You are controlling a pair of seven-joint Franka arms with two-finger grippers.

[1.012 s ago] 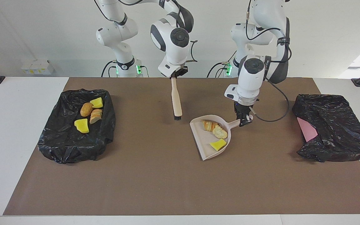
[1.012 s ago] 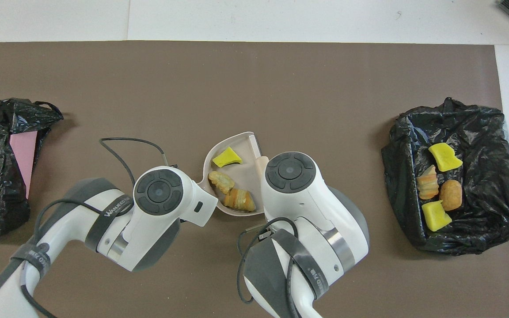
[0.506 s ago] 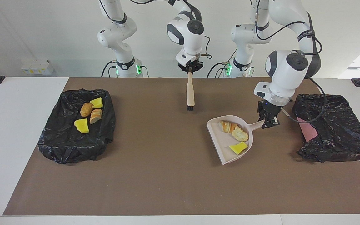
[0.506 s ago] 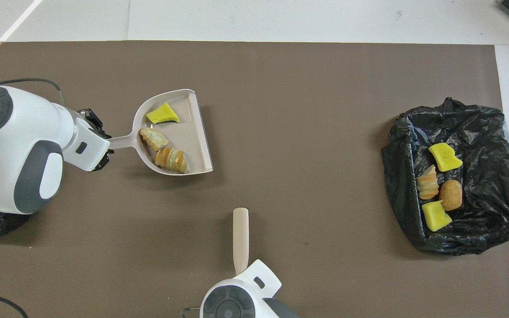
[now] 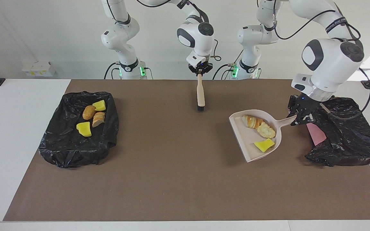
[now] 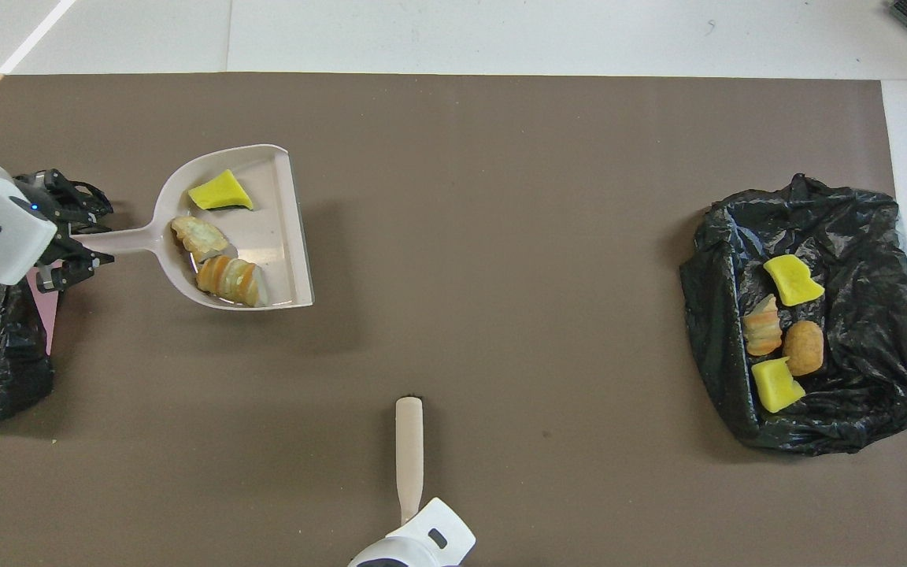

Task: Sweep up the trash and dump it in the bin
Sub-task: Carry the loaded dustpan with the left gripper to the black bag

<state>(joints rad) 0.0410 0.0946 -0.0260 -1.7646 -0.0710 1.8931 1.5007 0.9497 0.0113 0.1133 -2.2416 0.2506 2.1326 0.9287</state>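
Left hand (image 5: pixel 301 117) clamped on dustpan (image 5: pixel 254 150) handle, raised beside black-bagged bin (image 5: pixel 348 134); three trash pieces (image 5: pixel 259 126) in pan, just beside hand. Right hand (image 5: pixel 200 71) closed on brush (image 5: pixel 200 94), bristles down over surface (image 5: pixel 178 179). Four pieces in other bag (image 5: pixel 75 150)

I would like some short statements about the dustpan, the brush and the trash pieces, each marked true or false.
1. The left pincer holds the dustpan by its handle. True.
2. The dustpan carries five trash pieces. False: three, one yellow chunk and two bread lumps.
3. The right pincer holds the hand brush, bristles down. True.
4. The black bag at the right arm's end holds nothing. False: four pieces lie in it.
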